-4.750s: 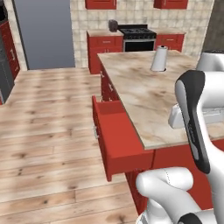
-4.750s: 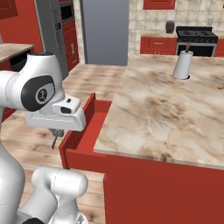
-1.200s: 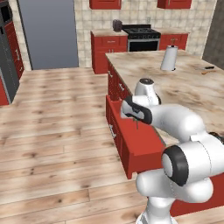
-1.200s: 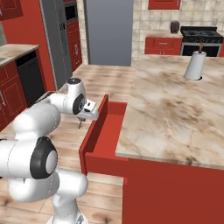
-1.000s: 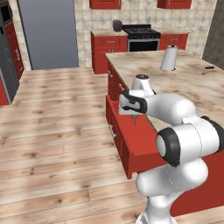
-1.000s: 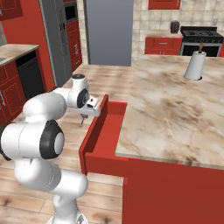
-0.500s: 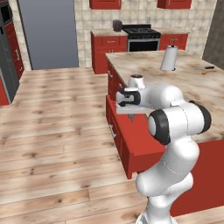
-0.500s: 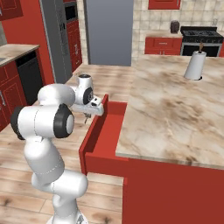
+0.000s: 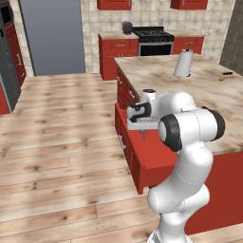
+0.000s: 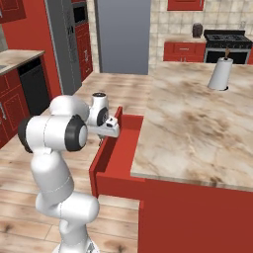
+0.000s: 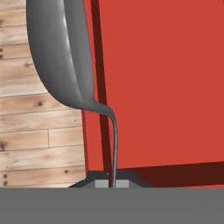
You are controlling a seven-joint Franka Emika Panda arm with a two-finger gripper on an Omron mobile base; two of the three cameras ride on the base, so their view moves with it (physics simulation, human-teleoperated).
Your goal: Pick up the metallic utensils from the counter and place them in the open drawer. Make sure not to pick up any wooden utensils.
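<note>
My gripper [image 11: 113, 183] is shut on the thin handle of the silver-grey metal spoon [image 11: 61, 57], whose bowl hangs away from the hand. In the hand view the spoon lies over the line between the open drawer [image 11: 162, 87] and the wood floor. In the base views the gripper [image 9: 144, 133] [image 10: 102, 140] points down at the outer front edge of the red drawer [image 9: 153, 159] [image 10: 120, 150], beside the marbled counter [image 9: 216, 97] [image 10: 197, 123]. Far back on the counter lie a small dark knife [image 9: 228, 73] and a tan wooden spoon [image 9: 220, 78].
A paper towel roll [image 9: 183, 64] [image 10: 219, 73] stands on the counter's far side. A stove [image 9: 152, 38] [image 10: 225, 42] stands at the back wall and a grey fridge [image 9: 52, 38] [image 10: 123, 34] along the left side of the room. Open wood floor [image 9: 61, 142] lies left of the drawer.
The arm has folded in closer over the drawer, its elbow swinging toward the base. The hand with the spoon has stayed near the drawer's front edge, sinking slightly.
</note>
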